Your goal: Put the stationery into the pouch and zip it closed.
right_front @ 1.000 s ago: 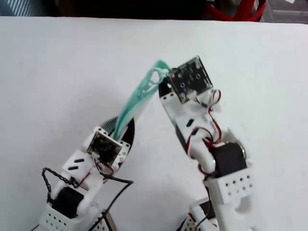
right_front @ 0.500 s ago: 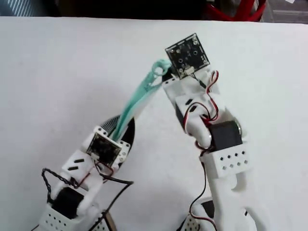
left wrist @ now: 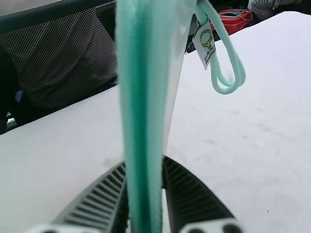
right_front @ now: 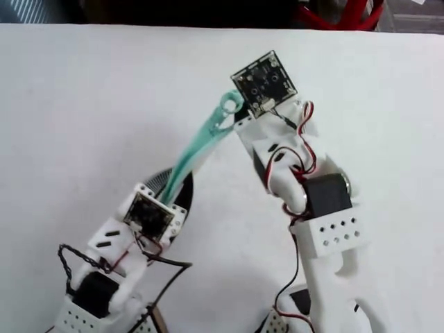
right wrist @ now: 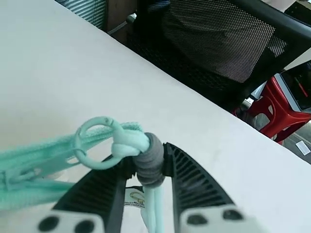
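One teal pouch (right_front: pixel 198 142) stretched between two arms above the surface (right_front: pixel 83 104). Left end effector (left wrist: pixel 144 167) clamps its edge, right end effector (right wrist: pixel 146 158) clamps its one cord (right wrist: pixel 129 141).

We see a thin green pouch (right_front: pixel 198 142) stretched in a line over the white table (right_front: pixel 83 104). The left arm (right_front: pixel 114 243) holds its near end, and the right arm (right_front: pixel 312 208) holds its far end by the ring (right_front: pixel 227 105)

Nothing legible. A small white tag (left wrist: pixel 206 42) hanging at the mint pouch (left wrist: pixel 141 97) bears a round yellow-green emblem; its print is too small to read.
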